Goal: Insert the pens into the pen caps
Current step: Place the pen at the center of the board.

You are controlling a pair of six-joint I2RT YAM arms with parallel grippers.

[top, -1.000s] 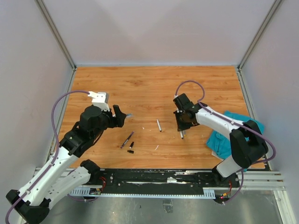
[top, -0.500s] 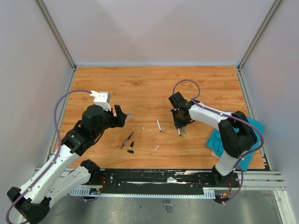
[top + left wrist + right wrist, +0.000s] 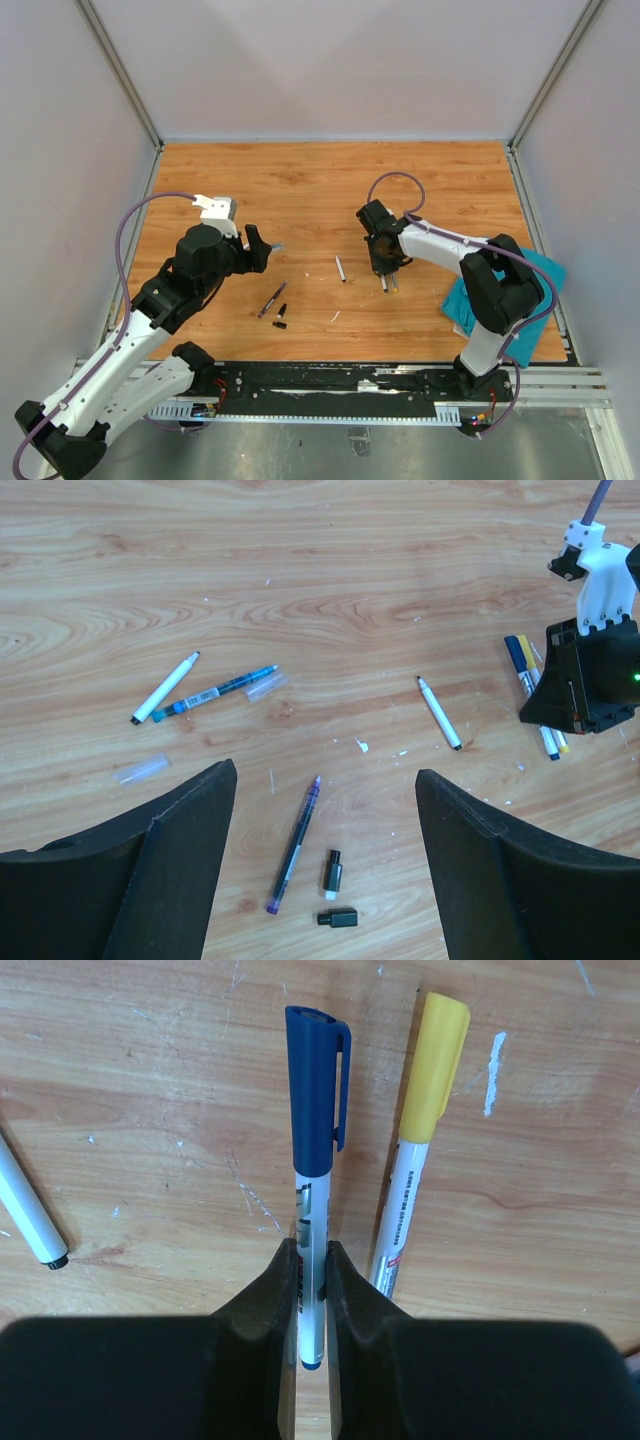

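The left tool (image 3: 320, 780) hangs wide and empty over the purple pen (image 3: 293, 845), which lies on the desk (image 3: 350, 580). Left of and beyond the purple pen lie a white pen (image 3: 165, 688) and a teal pen (image 3: 213, 692). Two black caps (image 3: 333, 870) sit just right of the purple pen's near end. Farther right lies a second white pen (image 3: 439, 712). Farthest right of the purple pen, the right tool (image 3: 310, 1260) is narrow, gripping a blue-capped pen (image 3: 312, 1160), with a yellow-capped pen (image 3: 420, 1140) just beside it.
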